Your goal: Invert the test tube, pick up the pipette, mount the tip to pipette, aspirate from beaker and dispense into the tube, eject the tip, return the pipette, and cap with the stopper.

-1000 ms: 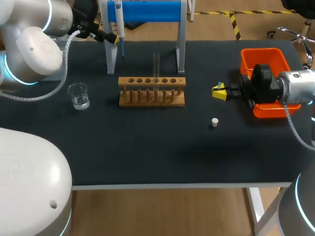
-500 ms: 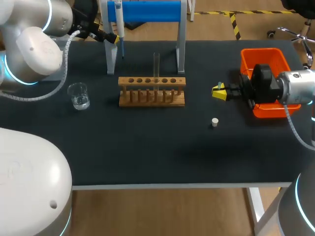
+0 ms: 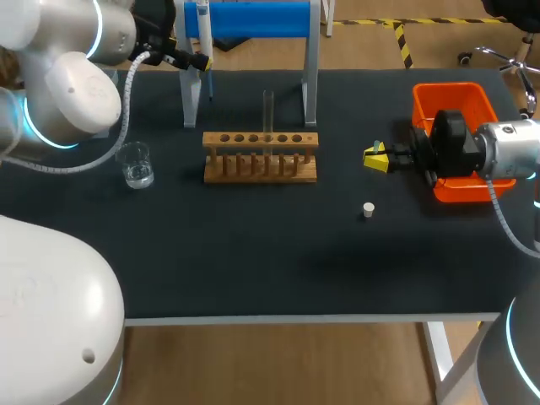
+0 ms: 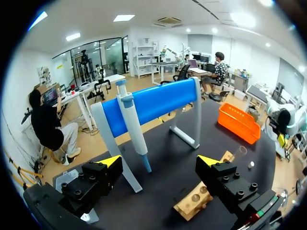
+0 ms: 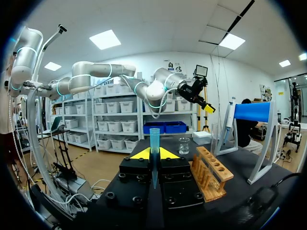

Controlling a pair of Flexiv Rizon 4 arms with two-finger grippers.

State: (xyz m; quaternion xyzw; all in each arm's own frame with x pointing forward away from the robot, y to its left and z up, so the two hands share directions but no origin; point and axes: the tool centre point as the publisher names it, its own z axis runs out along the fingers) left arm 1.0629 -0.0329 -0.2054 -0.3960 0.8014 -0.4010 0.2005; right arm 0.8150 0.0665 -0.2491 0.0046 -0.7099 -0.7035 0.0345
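The step in hand is judged to be the pickup of the pipette [image 3: 203,38], which hangs at the upper left of the head view, at the left end of the blue stand [image 3: 253,18]. The left gripper [image 3: 199,62] is held just beside it with its fingers wide apart. In the left wrist view the pipette is seen ahead of the gripper, not yet between the fingers. For a sound grasp, the fingers should be centred around the thick body, closed squarely, and the pipette lifted off the bar before being drawn away. Its long axis runs near vertical, nozzle pointing down at the table [image 3: 253,253]. At centre right, the right gripper [image 3: 375,158] is clamped on a blue tip [image 5: 154,141], narrow end down.
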